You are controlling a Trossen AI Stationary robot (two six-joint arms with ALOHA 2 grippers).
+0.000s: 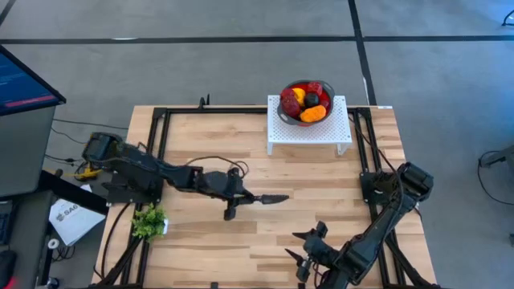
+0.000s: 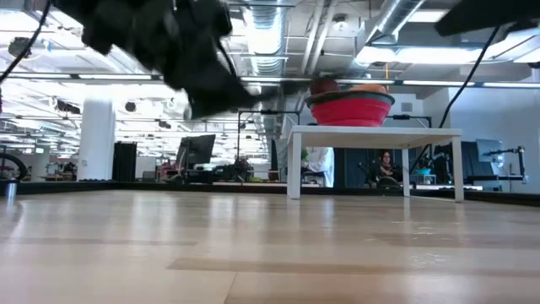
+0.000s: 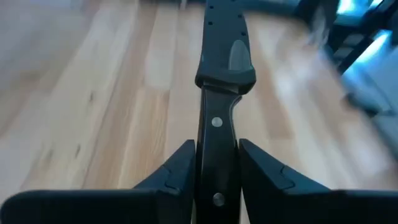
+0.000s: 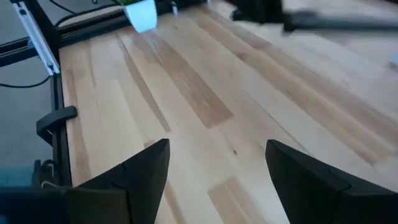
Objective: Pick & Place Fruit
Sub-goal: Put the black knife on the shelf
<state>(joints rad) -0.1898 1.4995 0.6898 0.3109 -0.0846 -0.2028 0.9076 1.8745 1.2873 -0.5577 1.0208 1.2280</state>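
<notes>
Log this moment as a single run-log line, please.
left hand: shut on knife, mid-table | right hand: open, idle near front edge | fruit: in red bowl on white stand

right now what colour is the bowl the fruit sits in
Red, the bowl on the white stand; the low view shows it best.

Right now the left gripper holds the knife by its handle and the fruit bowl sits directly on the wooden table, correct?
Not quite. The left gripper does hold the knife by its handle, but the fruit bowl sits on the white stand, as the high view shows.
</notes>
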